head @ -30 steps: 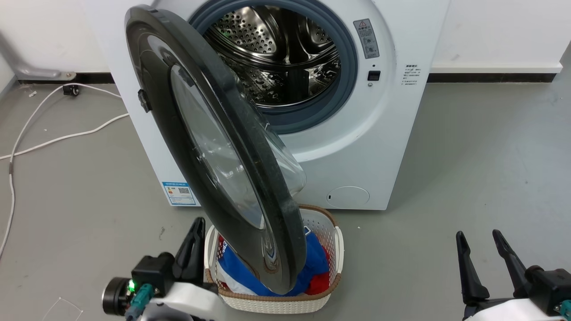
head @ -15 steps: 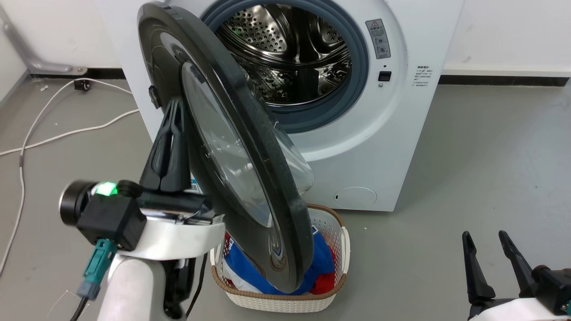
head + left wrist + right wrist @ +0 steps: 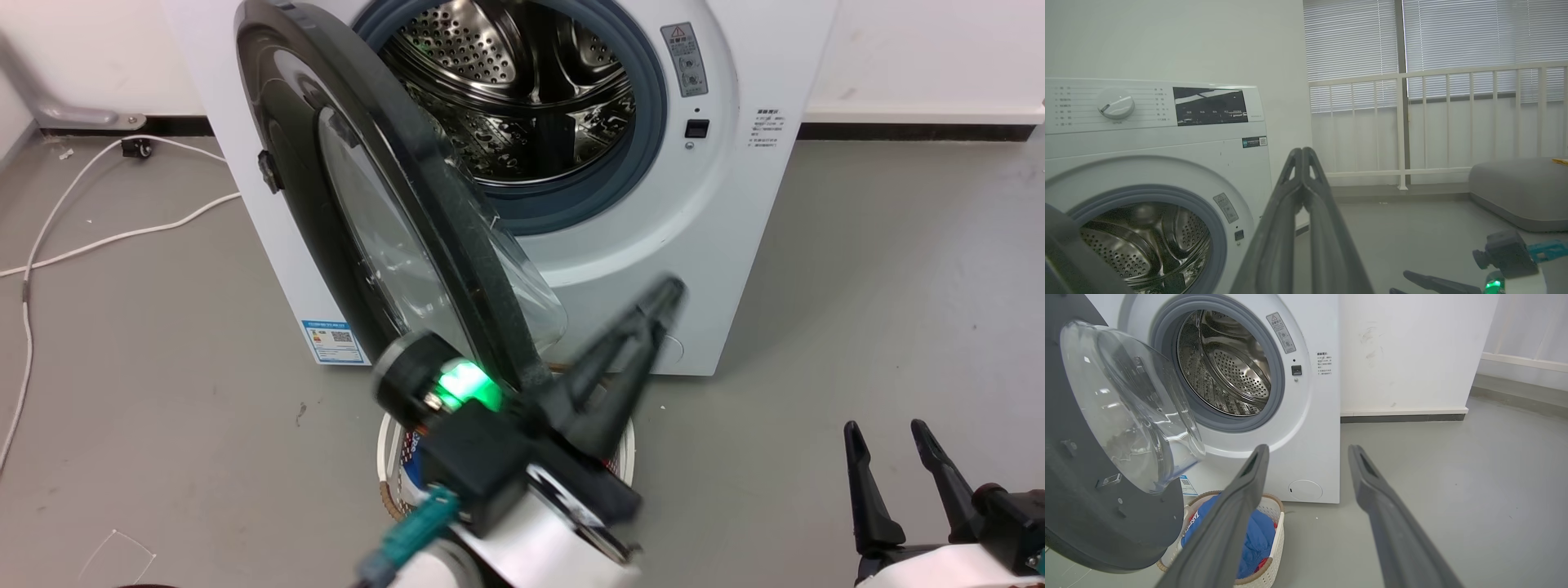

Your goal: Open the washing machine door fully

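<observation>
just right of the washing machine door (image 3: 282,163), the left gripper (image 3: 663,298), fingers pressed together on nothing, looks too blurred to place surely; a misjudged sweep could knock it shut or clip the laundry basket (image 3: 385,457) beneath. glossy black with a clear bulging bowl, the door stands half open on the washing machine's (image 3: 702,245) left, the right gripper (image 3: 886,429) spread and empty.

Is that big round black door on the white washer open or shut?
Open. The glossy black round door stands swung well out from the white washing machine, baring its perforated steel drum. Whether fully, cannot tell.
</observation>
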Robot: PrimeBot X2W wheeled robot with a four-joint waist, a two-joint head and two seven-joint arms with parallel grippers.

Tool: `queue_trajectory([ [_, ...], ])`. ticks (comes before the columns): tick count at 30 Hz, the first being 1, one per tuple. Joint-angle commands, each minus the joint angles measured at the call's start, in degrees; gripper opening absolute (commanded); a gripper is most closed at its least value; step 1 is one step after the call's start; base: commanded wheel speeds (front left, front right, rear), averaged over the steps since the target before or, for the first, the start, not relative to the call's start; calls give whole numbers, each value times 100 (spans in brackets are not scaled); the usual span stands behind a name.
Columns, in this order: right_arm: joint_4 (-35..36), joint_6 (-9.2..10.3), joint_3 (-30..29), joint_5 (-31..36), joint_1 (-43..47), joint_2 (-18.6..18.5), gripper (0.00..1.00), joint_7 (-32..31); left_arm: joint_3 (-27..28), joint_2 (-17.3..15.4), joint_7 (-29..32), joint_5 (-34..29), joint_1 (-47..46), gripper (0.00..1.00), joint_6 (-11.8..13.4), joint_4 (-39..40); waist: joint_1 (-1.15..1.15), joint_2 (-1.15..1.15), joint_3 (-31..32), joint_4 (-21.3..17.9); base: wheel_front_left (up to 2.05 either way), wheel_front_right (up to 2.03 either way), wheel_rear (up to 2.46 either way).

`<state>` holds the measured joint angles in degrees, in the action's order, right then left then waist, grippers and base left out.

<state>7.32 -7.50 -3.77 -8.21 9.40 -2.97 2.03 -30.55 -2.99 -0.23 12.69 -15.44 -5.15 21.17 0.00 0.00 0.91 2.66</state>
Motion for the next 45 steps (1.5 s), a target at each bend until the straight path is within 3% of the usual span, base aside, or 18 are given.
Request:
queue_trajectory([
  [1,13,1,-5,-30,-17,16,100,9,-140,6,99,66,122,0,-35,-84,0,0,-20,-19,0,0,0],
  [6,-20,1,9,-36,-80,16,100,-4,-753,-6,582,334,500,0,-79,-578,0,0,-82,-84,0,0,0],
  [11,-43,1,27,-75,-133,16,100,7,-922,-160,824,378,867,0,21,-1026,0,0,-167,-141,0,0,0],
  [28,-349,0,129,-170,-350,16,100,184,-279,-68,-115,520,395,0,653,-2775,0,0,-359,-214,0,0,0],
  [36,-519,1,123,-230,-373,16,100,252,-142,-141,-351,593,622,0,870,-2872,0,0,-323,-147,0,0,0],
  [45,-618,0,25,-271,-336,15,100,297,-125,-385,-383,593,1188,0,1079,-2332,0,0,-313,222,0,0,0],
])
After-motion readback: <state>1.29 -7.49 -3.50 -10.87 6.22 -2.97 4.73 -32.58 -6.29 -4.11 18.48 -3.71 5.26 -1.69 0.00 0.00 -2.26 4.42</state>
